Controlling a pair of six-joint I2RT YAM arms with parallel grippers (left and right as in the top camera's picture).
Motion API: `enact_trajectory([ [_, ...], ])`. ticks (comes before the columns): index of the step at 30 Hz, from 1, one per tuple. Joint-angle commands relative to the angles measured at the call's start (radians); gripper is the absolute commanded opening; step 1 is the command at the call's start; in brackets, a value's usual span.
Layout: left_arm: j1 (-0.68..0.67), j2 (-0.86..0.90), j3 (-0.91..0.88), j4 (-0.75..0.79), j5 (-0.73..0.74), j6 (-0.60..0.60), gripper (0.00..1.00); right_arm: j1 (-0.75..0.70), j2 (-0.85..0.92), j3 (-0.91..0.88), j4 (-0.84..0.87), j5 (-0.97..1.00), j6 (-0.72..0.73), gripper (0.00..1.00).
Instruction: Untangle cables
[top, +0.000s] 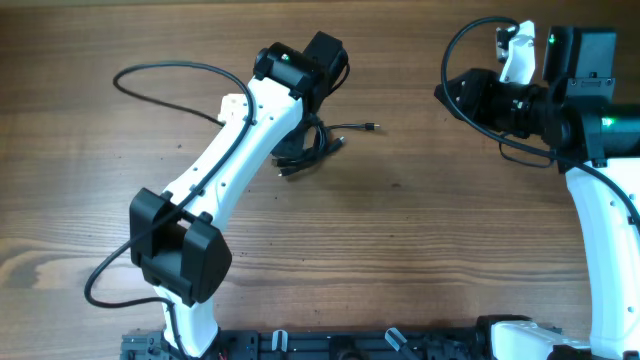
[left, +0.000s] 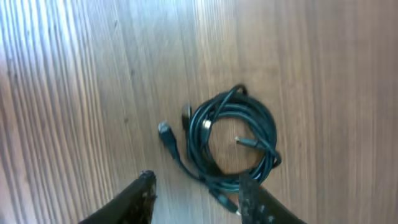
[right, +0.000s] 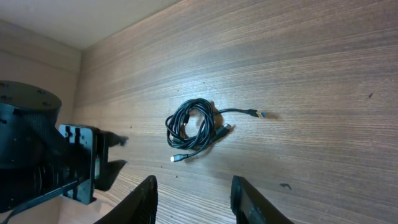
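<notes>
The work is at its opening step, the approach to a first grasp: the cables (left: 267, 130) lie on the table (top: 420, 250) as one dark coiled bundle, with several plug ends poking out and one loose end (top: 372, 127) trailing away towards the right arm's side. The left gripper (left: 196, 185) hangs directly over the bundle with its jaws partly open and nothing between them, the coil lying just ahead of its fingertips in the wrist view. The right gripper (right: 194, 183) is well away from the bundle, also partly open and empty. The next move probably calls for the left gripper to descend and close on one strand or plug end, not on the whole coil, while the right gripper comes in to take the trailing end.
</notes>
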Motion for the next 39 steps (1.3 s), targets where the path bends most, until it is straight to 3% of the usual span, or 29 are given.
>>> enact_trajectory([
  [1, 0.005, 0.007, 0.004, 0.026, -0.098, 0.374, 0.73, 0.003, 0.008, 0.015, -0.002, 0.010, 0.003, 0.40],
  [4, 0.006, 0.007, 0.004, 0.039, -0.108, 0.571, 1.00, 0.003, 0.008, 0.015, 0.000, 0.010, 0.003, 0.43],
  [6, 0.011, 0.007, 0.004, 0.040, -0.135, 0.639, 0.98, 0.003, 0.008, 0.015, 0.000, 0.010, 0.003, 0.43],
  [10, 0.014, 0.007, 0.004, 0.103, -0.138, 0.999, 1.00, 0.003, 0.008, 0.015, 0.000, 0.010, 0.003, 0.44],
  [14, 0.045, 0.007, 0.004, 0.143, -0.134, 1.051, 1.00, 0.003, 0.008, 0.015, -0.002, 0.026, 0.003, 0.44],
  [15, 0.055, 0.007, 0.004, 0.180, -0.077, 1.123, 1.00, 0.003, 0.008, 0.015, -0.002, 0.027, 0.003, 0.44],
  [17, 0.103, 0.007, 0.004, 0.259, 0.188, 1.324, 1.00, 0.003, 0.008, 0.015, -0.003, 0.036, 0.001, 0.44],
  [21, 0.245, 0.009, 0.004, 0.291, 0.441, 1.518, 1.00, 0.003, 0.008, 0.015, -0.005, 0.045, 0.002, 0.45],
  [24, 0.330, 0.017, 0.004, 0.297, 0.489, 1.592, 1.00, 0.003, 0.008, 0.015, -0.005, 0.055, 0.003, 0.45],
  [27, 0.370, 0.049, 0.004, 0.298, 0.588, 1.762, 1.00, 0.003, 0.008, 0.015, -0.005, 0.055, 0.003, 0.45],
  [28, 0.372, 0.065, 0.004, 0.299, 0.600, 1.794, 1.00, 0.003, 0.008, 0.015, -0.005, 0.055, 0.003, 0.46],
  [30, 0.372, 0.092, 0.004, 0.312, 0.591, 1.806, 0.89, 0.003, 0.008, 0.015, -0.005, 0.055, 0.004, 0.46],
  [31, 0.372, 0.097, 0.004, 0.322, 0.579, 1.806, 1.00, 0.003, 0.008, 0.015, -0.005, 0.055, 0.004, 0.47],
  [39, 0.370, 0.116, -0.028, 0.340, 0.562, 1.839, 1.00, 0.003, 0.008, 0.015, -0.008, 0.055, 0.004, 0.49],
])
